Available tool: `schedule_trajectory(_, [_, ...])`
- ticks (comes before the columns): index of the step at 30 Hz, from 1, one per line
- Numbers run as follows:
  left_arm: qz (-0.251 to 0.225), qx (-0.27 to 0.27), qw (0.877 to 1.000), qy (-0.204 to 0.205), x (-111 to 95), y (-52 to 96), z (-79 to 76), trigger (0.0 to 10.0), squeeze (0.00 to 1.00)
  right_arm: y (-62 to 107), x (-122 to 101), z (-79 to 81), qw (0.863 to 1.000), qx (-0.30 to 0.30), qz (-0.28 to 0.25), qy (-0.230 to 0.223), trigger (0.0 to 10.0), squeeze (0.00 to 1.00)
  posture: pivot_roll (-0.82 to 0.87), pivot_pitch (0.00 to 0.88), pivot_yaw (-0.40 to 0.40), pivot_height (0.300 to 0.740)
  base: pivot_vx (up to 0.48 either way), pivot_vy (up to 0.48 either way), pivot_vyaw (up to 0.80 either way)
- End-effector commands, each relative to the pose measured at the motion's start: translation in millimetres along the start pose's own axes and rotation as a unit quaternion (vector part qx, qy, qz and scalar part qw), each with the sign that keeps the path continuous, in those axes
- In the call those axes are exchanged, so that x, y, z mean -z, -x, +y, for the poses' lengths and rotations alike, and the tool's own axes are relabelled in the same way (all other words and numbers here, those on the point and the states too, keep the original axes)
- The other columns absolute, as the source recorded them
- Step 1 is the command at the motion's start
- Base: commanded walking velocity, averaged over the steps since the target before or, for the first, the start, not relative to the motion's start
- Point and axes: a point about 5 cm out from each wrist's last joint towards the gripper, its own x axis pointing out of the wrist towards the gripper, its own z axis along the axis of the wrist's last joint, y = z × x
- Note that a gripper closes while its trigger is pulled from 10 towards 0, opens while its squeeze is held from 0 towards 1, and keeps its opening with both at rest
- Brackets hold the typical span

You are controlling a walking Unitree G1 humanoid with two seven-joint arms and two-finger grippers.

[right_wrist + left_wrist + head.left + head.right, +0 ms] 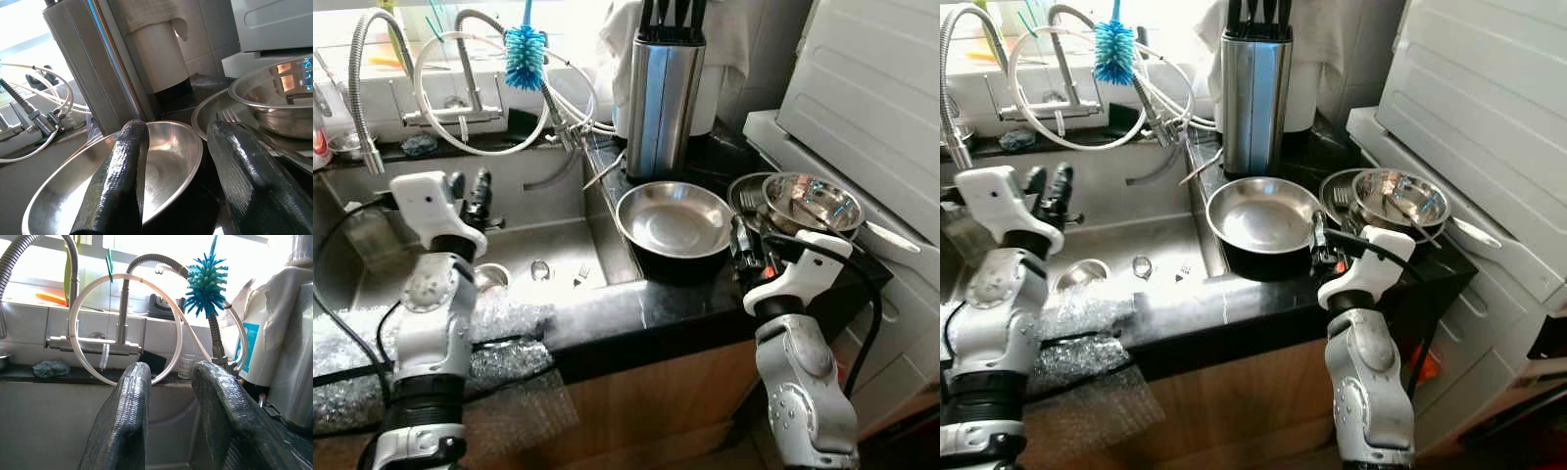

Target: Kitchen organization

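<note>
A wide steel bowl [674,217] rests on the dark counter [685,299], right of the sink [524,245]. Beside it, a smaller steel bowl [811,201] sits on a plate with a fork [230,116]. My right gripper [741,240] stands open between the two bowls, close to the wide bowl's [122,186] rim, with nothing held. My left gripper [470,191] hovers open above the sink's left side, pointing at the faucet [122,308]. A fork [580,276] lies in the basin near the drain [489,277].
A tall steel knife block [663,93] stands behind the wide bowl. A blue bottle brush [524,54] and looped white hoses [440,117] hang at the faucet. Bubble wrap [499,338] covers the sink's front edge. A white appliance [871,108] borders the counter's right.
</note>
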Motion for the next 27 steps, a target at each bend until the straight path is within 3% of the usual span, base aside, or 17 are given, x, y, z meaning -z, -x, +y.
schedule_trajectory(1, [-0.008, 0.008, 1.000, -0.019, -9, 4.3, 4.0, 10.0, 0.00, -0.3, -1, -0.3, 1.000, 0.003, 0.003, 0.001, 10.0, 0.00, -0.15, 0.000, -0.024, 0.740, 0.000, 0.000, 0.00])
schedule_trajectory(5, [-0.016, 0.016, 0.997, -0.073, -25, 17.0, 15.9, 10.0, 0.00, 1.4, 2, 2.1, 1.000, -0.001, 0.010, -0.001, 10.0, 0.00, -0.14, 0.000, -0.023, 0.740, 0.000, 0.000, 0.00])
schedule_trajectory(10, [0.022, 0.034, 0.994, -0.097, -12, 34.2, 21.2, 10.0, 0.00, 1.0, 3, 1.6, 1.000, -0.001, 0.014, -0.002, 10.0, 0.00, -0.14, 0.000, -0.023, 0.740, 0.000, 0.000, 0.00])
schedule_trajectory(17, [0.066, 0.019, 0.995, -0.076, 10, 51.9, 16.6, 10.0, 0.00, -2.0, 3, 2.3, 1.000, -0.003, 0.019, 0.004, 10.0, 0.00, -0.14, 0.000, -0.030, 0.740, 0.000, 0.000, 0.00])
schedule_trajectory(23, [0.070, 0.013, 0.996, -0.058, 16, 51.9, 7.5, 10.0, 0.00, -4.7, -1, 2.0, 1.000, -0.005, 0.016, 0.004, 10.0, 0.00, -0.14, 0.000, -0.038, 0.740, 0.000, 0.000, 0.00])
schedule_trajectory(24, [0.071, 0.012, 0.996, -0.055, 16, 51.3, 5.9, 10.0, 0.00, -5.2, -1, 2.0, 1.000, -0.005, 0.016, 0.003, 10.0, 0.52, -0.14, 0.000, -0.038, 0.740, 0.000, 0.000, 0.00])
schedule_trajectory(26, [0.071, 0.013, 0.996, -0.054, 17, 51.1, 5.1, 10.0, 0.00, -5.4, -1, 2.2, 1.000, -0.005, 0.016, 0.003, 10.0, 0.52, -0.14, 0.000, -0.038, 0.740, 0.000, 0.000, 0.00])
schedule_trajectory(27, [0.071, 0.013, 0.996, -0.051, 17, 50.9, 3.8, 10.0, 0.00, -6.4, -2, 2.6, 1.000, -0.002, 0.018, 0.001, 10.0, 1.00, -0.15, 0.000, -0.037, 0.740, 0.000, 0.000, 0.00])
